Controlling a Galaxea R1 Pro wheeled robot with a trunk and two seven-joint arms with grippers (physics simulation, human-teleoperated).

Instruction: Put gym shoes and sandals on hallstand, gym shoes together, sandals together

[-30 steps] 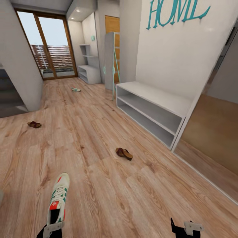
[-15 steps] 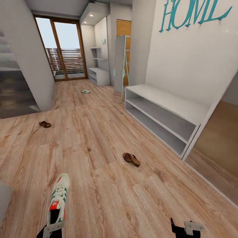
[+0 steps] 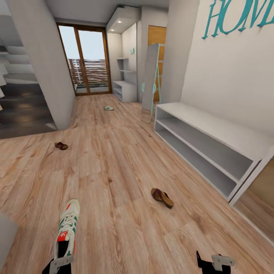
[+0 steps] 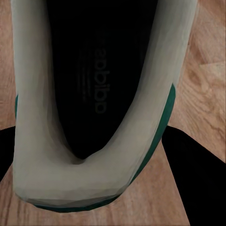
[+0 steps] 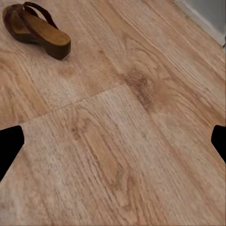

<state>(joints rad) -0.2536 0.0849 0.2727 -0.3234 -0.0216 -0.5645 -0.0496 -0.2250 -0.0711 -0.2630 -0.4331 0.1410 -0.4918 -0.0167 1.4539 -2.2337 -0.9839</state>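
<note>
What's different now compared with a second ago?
The view has swung left, so the camera turned; no shoe moved on the floor. The left gripper still holds a sneaker; the right gripper stays open, empty. Both sandals and the far sneaker lie unmoved.

1. The corridor is bright, and daylight comes in through the tall brown-framed glass door [image 3: 90,61] at the far end.
2. A small round ceiling lamp [image 3: 120,21] glows above the far shelves.
3. The light brown wood-plank floor [image 3: 114,160] shows only soft, faint shadows.
4. Straight walls lean outward near the head view's edges.
5. The dark inside of the cream-white sneaker [image 4: 94,94] looks blurry up close.
</note>
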